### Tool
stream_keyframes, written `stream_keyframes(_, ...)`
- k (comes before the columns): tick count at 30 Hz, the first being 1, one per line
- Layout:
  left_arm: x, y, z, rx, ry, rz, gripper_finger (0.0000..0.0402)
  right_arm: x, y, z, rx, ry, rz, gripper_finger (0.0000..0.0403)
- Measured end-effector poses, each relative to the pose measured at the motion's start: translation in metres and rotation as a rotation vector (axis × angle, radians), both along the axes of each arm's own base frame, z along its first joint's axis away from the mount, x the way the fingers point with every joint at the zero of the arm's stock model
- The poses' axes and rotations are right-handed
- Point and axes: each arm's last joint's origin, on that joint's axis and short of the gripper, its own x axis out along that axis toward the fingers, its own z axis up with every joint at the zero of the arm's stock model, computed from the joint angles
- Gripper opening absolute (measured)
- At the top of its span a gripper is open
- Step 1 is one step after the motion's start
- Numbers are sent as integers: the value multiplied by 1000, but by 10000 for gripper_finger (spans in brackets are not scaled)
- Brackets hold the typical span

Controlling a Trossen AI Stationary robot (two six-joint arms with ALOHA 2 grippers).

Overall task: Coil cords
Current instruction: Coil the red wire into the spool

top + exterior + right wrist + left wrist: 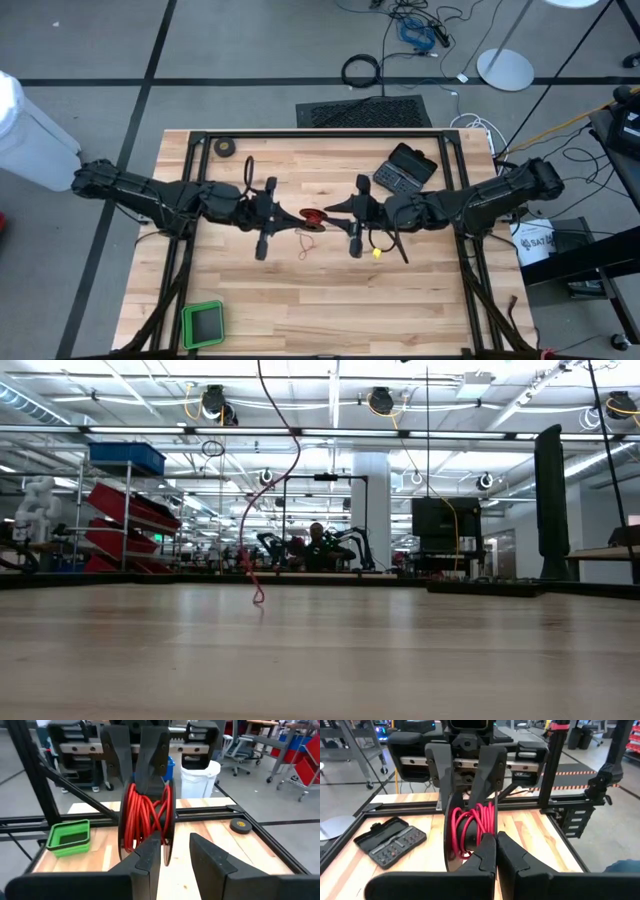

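A black reel (313, 216) wound with thin red wire (145, 815) hangs in the air over the table's middle, between my two grippers. My left gripper (292, 213) comes level from the left, and its fingers are shut at the reel (470, 827). My right gripper (333, 209) faces it from the right. It is open (172, 847), and the lower edge of one reel flange (167, 852) shows in the gap. A loose tail of the wire (262, 510) hangs down, and its end (259, 598) is on the table. My left gripper is shut at the reel's rim (495, 822), on the side nearest it. Its own fingers (480, 860) cover the exact spot. They point level, coming from the table's left. The reel stands on edge, lifted clear, with the wire tail slack below it. My right gripper: I cannot tell whether its open fingers touch the reel.
A black tool case (405, 168) lies open at the far right. A black tape roll (226, 147) sits at the far left corner and a green tray (203, 322) near the front left. A small yellow tag hangs on the right arm's cable loop. Black frame rails (320, 133) border the table.
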Motion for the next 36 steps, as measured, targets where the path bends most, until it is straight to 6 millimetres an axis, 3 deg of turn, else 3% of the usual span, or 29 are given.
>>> stream_keyframes(8, 0, 0, 0, 2, 4, 8, 1, 4, -6, -4, -10, 16, -12, 83)
stream_keyframes(14, 0, 0, 0, 3, 3, 11, 1, 4, -6, -4, -29, 18, -5, 13)
stream_keyframes(17, 0, 0, 0, 2, 3, 12, 6, 4, -6, -4, -36, 17, -8, 5)
stream_keyframes(23, 0, 0, 1, -22, -4, 16, 35, 4, -6, -4, -40, 17, -11, 1)
stream_keyframes(31, -2, -10, 1, -60, -4, 26, 105, 4, -6, -4, -41, 21, -14, 0)
stream_keyframes(36, -14, -17, 5, -36, -12, 89, 126, 2, -7, -2, -33, 22, -17, 0)
